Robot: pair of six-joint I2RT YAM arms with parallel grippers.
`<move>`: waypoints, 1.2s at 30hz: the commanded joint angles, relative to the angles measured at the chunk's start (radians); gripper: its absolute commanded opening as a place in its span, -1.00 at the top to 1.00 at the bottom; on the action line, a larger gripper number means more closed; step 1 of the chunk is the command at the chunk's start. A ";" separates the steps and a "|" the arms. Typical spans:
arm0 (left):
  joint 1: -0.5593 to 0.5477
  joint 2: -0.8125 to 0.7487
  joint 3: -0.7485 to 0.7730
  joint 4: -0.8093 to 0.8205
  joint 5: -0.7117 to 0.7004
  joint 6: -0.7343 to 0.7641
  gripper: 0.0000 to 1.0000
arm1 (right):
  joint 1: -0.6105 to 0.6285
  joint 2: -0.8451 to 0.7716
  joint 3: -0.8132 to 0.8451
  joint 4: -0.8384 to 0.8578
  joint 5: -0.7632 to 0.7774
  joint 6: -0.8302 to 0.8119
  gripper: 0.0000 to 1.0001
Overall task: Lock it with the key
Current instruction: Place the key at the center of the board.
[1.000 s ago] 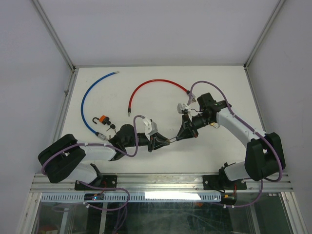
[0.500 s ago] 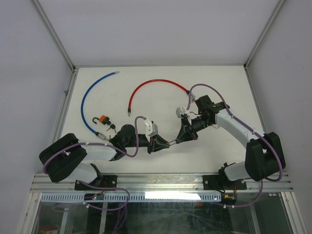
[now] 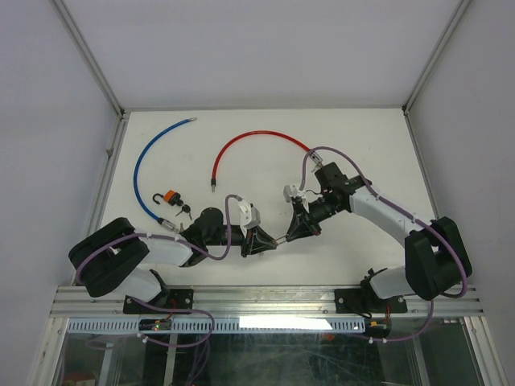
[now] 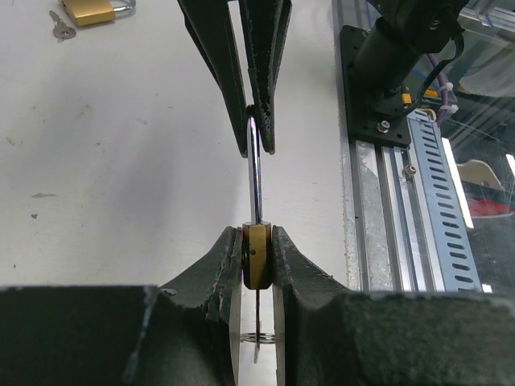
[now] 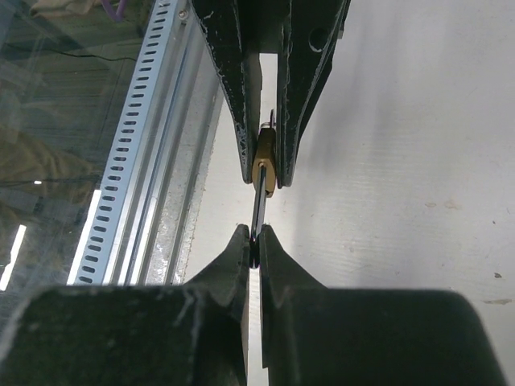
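Centrally, left gripper (image 4: 257, 238) tight on padlock (image 4: 257, 264), right gripper (image 5: 254, 240) on shackle (image 4: 254, 173) — red cable (image 3: 257, 138) beyond.

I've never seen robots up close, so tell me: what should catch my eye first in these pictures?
The two arms meet nose to nose near the middle of the table. The left gripper clamps a brass padlock, and the right gripper pinches the metal bar sticking out of it. Farther back, a red cable and a blue cable lie in curves.
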 commanded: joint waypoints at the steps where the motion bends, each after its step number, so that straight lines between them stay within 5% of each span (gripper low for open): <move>1: 0.011 0.019 0.042 0.262 -0.040 0.033 1.00 | 0.068 -0.019 -0.016 0.149 -0.035 0.085 1.00; 23: 0.131 0.222 0.037 0.487 0.014 0.069 1.00 | 0.256 0.144 -0.003 0.251 0.197 0.199 1.00; 36: 0.138 0.311 -0.045 0.596 -0.044 0.156 1.00 | 0.338 0.253 0.052 0.261 0.180 0.286 1.00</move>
